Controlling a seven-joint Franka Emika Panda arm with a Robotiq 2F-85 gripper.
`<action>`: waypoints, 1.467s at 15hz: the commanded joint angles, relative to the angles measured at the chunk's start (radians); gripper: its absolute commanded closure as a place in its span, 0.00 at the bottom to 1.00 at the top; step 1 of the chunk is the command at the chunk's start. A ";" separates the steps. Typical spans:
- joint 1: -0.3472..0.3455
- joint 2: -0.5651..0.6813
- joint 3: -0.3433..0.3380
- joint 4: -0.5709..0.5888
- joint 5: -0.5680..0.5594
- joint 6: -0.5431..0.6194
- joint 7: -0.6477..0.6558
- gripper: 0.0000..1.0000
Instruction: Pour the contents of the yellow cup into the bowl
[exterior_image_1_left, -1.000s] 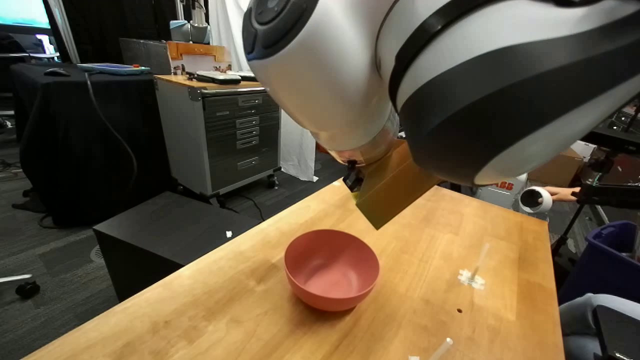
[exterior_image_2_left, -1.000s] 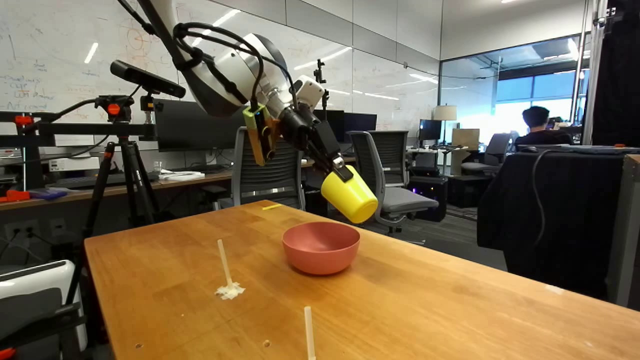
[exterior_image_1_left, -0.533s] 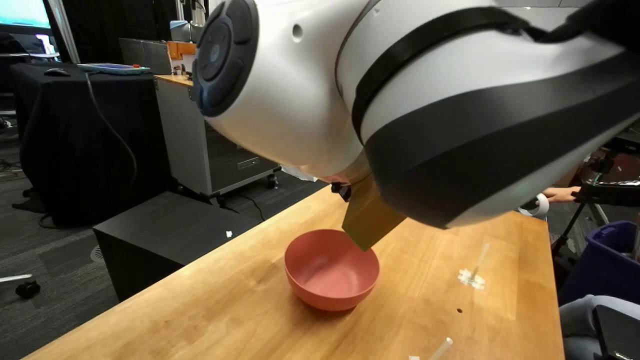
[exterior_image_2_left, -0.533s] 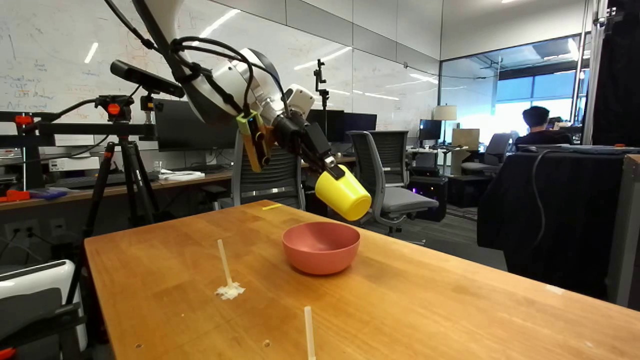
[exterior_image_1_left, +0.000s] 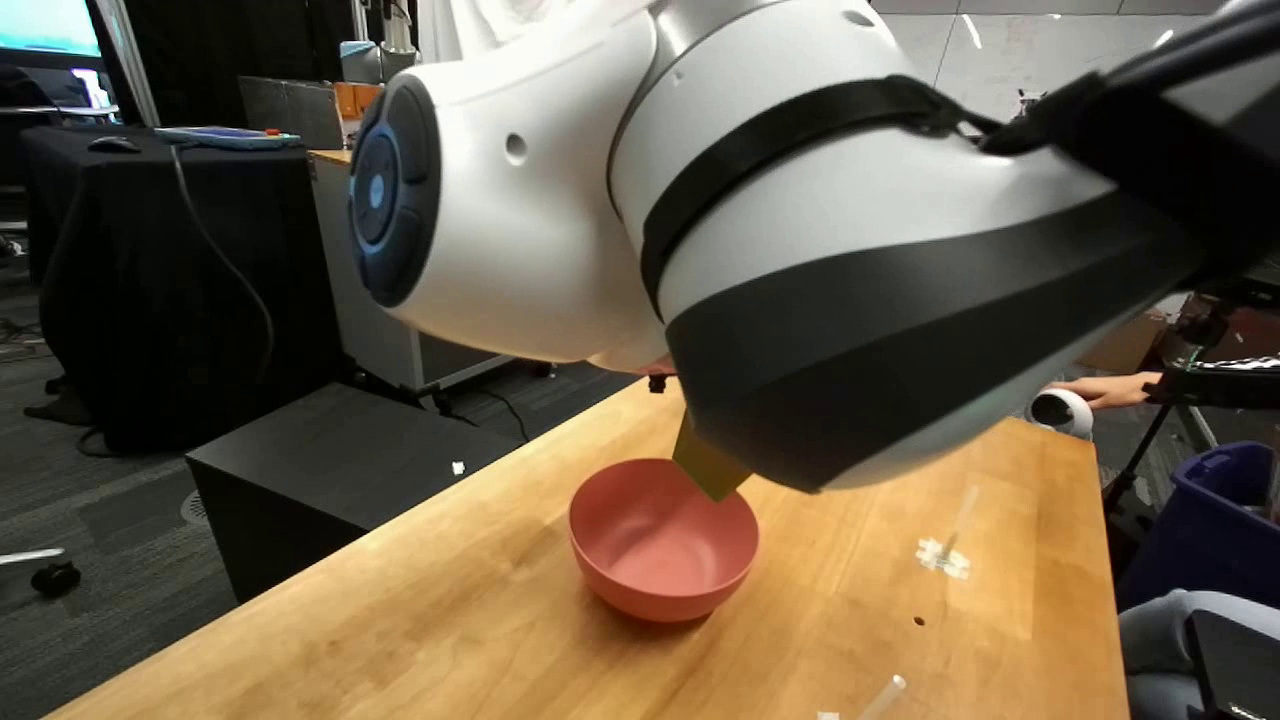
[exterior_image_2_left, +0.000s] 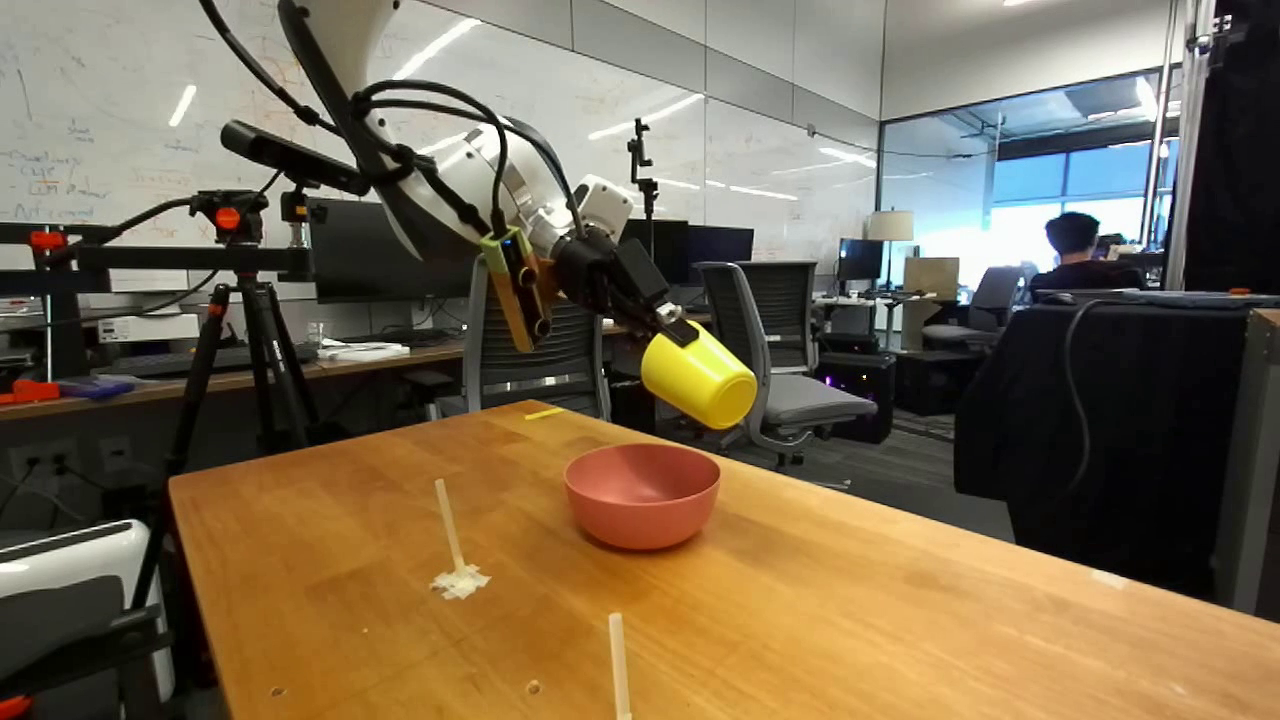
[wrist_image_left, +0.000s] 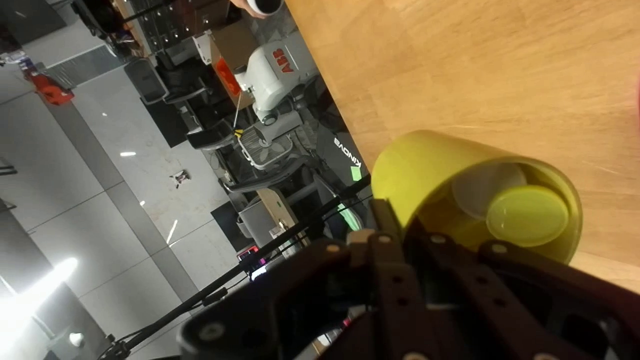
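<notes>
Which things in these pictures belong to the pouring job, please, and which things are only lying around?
For the job:
the yellow cup, tilted, held by the pincer
a yellow piece and a white piece inside the cup
the bowl

Only around:
the pale stick with tape at its foot
the second pale stick
the yellow strip
the computer mouse
the blue bin

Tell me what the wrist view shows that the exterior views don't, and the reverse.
Only the wrist view: the inside of the cup, with a yellow piece and a white piece in it, plus the KINOVA lettering in the background.

Only the exterior views: the whole bowl (the wrist view has at most a pink sliver of it at the right edge), two pale rods and the arm.

Shared: the table and, in an exterior view, the gripper holding the tilted cup.
</notes>
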 joint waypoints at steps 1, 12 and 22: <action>0.015 0.051 0.007 0.073 -0.042 -0.102 0.013 0.94; 0.032 0.172 0.002 0.167 -0.068 -0.191 0.011 0.94; 0.054 0.232 0.004 0.228 -0.092 -0.306 0.003 0.94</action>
